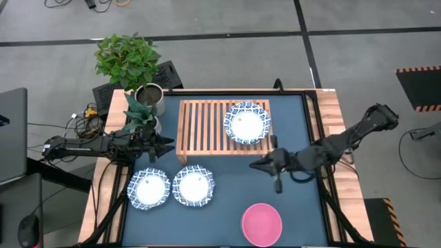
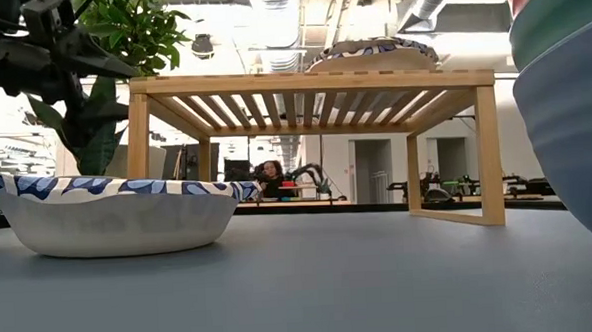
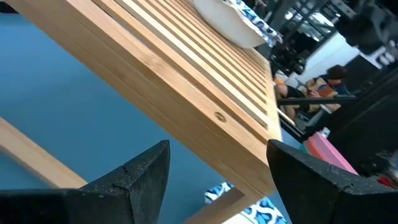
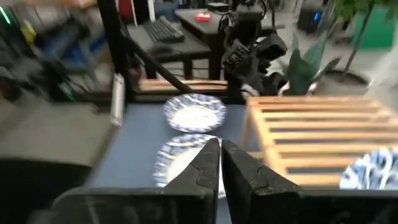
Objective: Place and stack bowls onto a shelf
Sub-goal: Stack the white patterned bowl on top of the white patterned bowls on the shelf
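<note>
The light-wood slatted shelf (image 1: pixel 207 127) stands at the table's far middle, with one white bowl with a blue rim (image 1: pixel 247 122) on the right part of its top (image 2: pixel 371 55). Two more such bowls (image 1: pixel 149 188) (image 1: pixel 193 186) rest on the tabletop near the front left. A pink bowl (image 1: pixel 262 224) sits at the front; the low view shows it on top of a green and a blue one (image 2: pixel 574 104). My left gripper (image 1: pixel 172 146) (image 3: pixel 217 180) is open and empty, just left of the shelf's near left corner. My right gripper (image 1: pixel 252 164) (image 4: pixel 221 155) is shut and empty, in front of the shelf's right part.
A pale pot with a leafy plant (image 1: pixel 148 96) stands at the table's far left corner, beside the shelf. The dark blue tabletop (image 1: pixel 227 200) is bare between the bowls and the shelf. A person (image 2: pixel 271 172) sits in the room beyond the table.
</note>
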